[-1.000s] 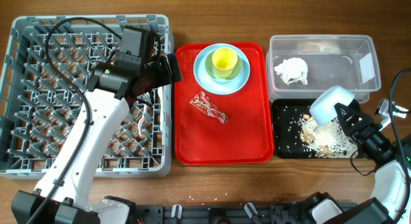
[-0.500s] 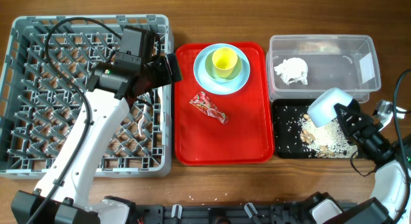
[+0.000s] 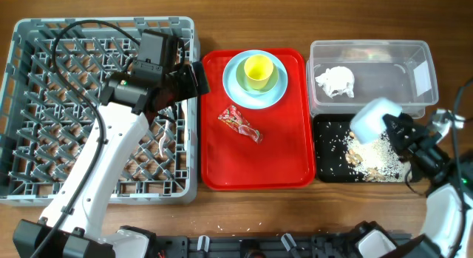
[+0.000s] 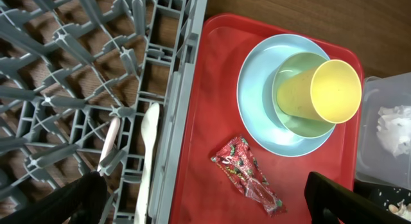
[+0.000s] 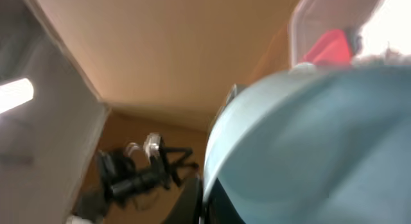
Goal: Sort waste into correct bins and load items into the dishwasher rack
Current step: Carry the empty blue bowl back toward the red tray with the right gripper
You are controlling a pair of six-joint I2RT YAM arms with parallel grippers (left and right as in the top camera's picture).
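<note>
Rack (image 3: 44,103) is taking up the left of the wooden table (image 3: 443,21): grey moulded plastic, square, a lattice of pegs. The white left arm (image 3: 103,162) is lying across it.

Red tray (image 3: 288,154) is sitting just right of the rack: glossy plastic, rounded corners.

Tub (image 3: 384,55) is sitting at the far right: clear, rectangular, with a white label (image 3: 423,77) on its right wall. Black tray (image 3: 329,165) is butting up against the tub's near side: shallow and matte.

Plate (image 3: 235,92) is resting at the back of the red tray: round, light blue, smooth.

Bowl (image 3: 377,116) is hanging tilted over the black tray, right gripper (image 3: 399,132) clamping its rim.

Cup (image 3: 259,69) is sitting on the plate: yellow and small, leaning in the left wrist view.

Napkin (image 3: 336,80) is lying in the tub: white and crumpled.

Wrapper (image 3: 239,125) is lying mid red tray: red, shiny and creased.

Utensil (image 4: 149,153) is lying in the rack by its right wall: white plastic and slim.

Scraps (image 3: 377,154) are lying loose in the black tray: pale and grainy.

Left gripper (image 3: 191,79) is hovering over the rack's right edge, jaws spread wide, gripping nothing.

Hard to read:
- The right wrist view is blurring out; the bowl is filling most of it and only the fingertips are showing.
- The left arm is hiding part of the rack.
- A greenish ring is showing under the cup; can't tell what it is.
- Can't tell whether the utensil is the spoon or the fork; one end is running out of the left wrist view.
- A second pale handle (image 4: 110,137) is peeking out beside it.
</note>
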